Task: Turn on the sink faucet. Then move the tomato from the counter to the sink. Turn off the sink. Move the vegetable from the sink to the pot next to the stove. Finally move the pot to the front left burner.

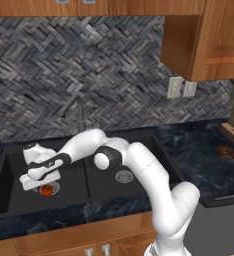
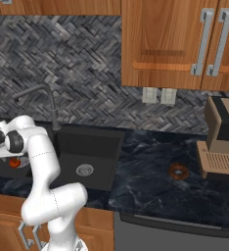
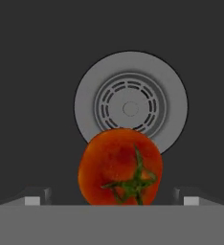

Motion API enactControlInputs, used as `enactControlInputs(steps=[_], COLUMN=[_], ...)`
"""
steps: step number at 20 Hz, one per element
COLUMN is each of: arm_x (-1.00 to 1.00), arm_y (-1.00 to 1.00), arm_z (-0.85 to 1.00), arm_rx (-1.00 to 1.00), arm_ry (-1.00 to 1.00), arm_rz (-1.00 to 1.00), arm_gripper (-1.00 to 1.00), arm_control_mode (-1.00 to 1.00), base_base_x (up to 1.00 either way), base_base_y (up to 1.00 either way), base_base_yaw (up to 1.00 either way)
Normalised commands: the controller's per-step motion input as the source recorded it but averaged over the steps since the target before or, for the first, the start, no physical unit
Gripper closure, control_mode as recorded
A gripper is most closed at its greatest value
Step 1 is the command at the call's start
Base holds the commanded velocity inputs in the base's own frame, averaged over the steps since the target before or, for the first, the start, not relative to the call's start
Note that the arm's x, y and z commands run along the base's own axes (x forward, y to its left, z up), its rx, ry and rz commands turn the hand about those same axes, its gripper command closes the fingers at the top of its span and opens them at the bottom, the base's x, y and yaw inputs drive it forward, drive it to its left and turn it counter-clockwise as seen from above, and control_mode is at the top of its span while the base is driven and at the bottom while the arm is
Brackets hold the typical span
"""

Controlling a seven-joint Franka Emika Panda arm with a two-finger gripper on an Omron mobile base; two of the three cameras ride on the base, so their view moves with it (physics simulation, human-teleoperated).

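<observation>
In the left basin of the black sink (image 1: 9, 165), the tomato (image 3: 120, 166) lies on the basin floor, overlapping the near edge of the round grey drain (image 3: 130, 107), stem side up. The gripper (image 1: 38, 181) hangs directly over the tomato with its fingers (image 3: 35, 197) spread wide apart on either side, not touching it. Right of the sink, past the curved faucet (image 2: 43, 98), a doughnut (image 2: 178, 170) rests on the dark marbled countertop (image 2: 150, 171), near a brown coffee machine (image 2: 223, 139).

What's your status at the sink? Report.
Tool open, over left basin. Tomato between its fingertips, on sink floor beside drain. Nothing in the way.
</observation>
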Motion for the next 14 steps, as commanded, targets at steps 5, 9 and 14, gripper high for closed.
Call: enactControlInputs(steps=[5,9,14], arm_x=[0.00,0.00,0.00], arm_y=[0.00,0.00,0.00], arm_z=[-0.11,-0.02,-0.01], arm_rx=[0.00,0.00,0.00], arm_ry=[0.03,0.04,0.04], arm_rz=[0.00,0.00,0.00], arm_gripper=[-1.00,-1.00,-1.00], arm_control_mode=[-1.00,-1.00,-1.00], base_base_x=[0.00,0.00,0.00], base_base_y=[0.00,0.00,0.00], base_base_yaw=[0.00,0.00,0.00])
